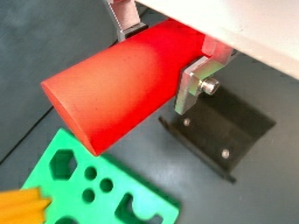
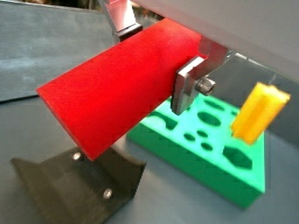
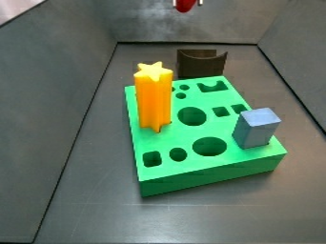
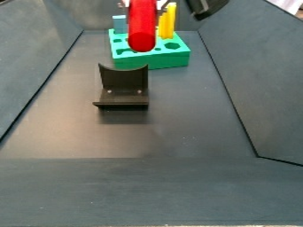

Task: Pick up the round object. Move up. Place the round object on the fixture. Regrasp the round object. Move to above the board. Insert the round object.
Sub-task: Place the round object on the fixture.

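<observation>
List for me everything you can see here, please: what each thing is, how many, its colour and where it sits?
round object: one, red, held in the air by the claw, above the floor and fixture, touching neither.
fixture: one, dark brown-black, on the floor beside the board.
board: one, bright green, on the floor, with shaped holes in its top.
star peg: one, orange-yellow, standing upright in the board.
cube: one, grey-blue, seated at a corner of the board.
floor: one, dark grey, with sloping walls around it.
claw: one, silver fingers with dark pads, clamped on the round object's sides in both wrist views.
</observation>
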You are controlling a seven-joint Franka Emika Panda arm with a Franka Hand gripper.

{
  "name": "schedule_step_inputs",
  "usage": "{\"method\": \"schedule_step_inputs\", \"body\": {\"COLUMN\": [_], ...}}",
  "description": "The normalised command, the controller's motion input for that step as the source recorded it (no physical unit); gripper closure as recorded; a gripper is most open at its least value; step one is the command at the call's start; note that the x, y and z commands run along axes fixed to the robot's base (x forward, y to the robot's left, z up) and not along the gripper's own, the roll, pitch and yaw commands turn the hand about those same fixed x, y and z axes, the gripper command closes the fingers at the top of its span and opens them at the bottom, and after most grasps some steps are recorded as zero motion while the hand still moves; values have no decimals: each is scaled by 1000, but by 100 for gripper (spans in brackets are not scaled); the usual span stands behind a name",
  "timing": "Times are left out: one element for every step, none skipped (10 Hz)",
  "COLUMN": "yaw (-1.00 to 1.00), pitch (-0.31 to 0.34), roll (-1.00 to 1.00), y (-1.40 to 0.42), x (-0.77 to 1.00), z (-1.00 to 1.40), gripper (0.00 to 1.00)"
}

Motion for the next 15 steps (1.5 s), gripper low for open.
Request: {"method": "schedule_step_inputs", "body": {"yaw": [-72,-76,-80,-76,-81,-68,-10,-20,-107,-135,-185,-214,-228,-224,-205], "pitch": [64,62,58,51,44,43,251,237,264,259,207,158,98,63,5], "roll": [-666,-554,-381,-222,-159,-137,-1000,-1000,-968,-860,-642,-470,-273,-224,-184], "y": [48,48,46,30,31,30,130,136,139,136,140,143,135,134,111], "x": [711,648,556,426,321,207,135,122,143,152,161,166,179,186,147], "z": [-17,-17,-17,-11,-7,-8,-1000,-1000,-1000,-1000,-1000,-1000,-1000,-1000,-775], "gripper": [100,100,100,100,100,100,100,100,100,100,100,100,100,100,100]}}
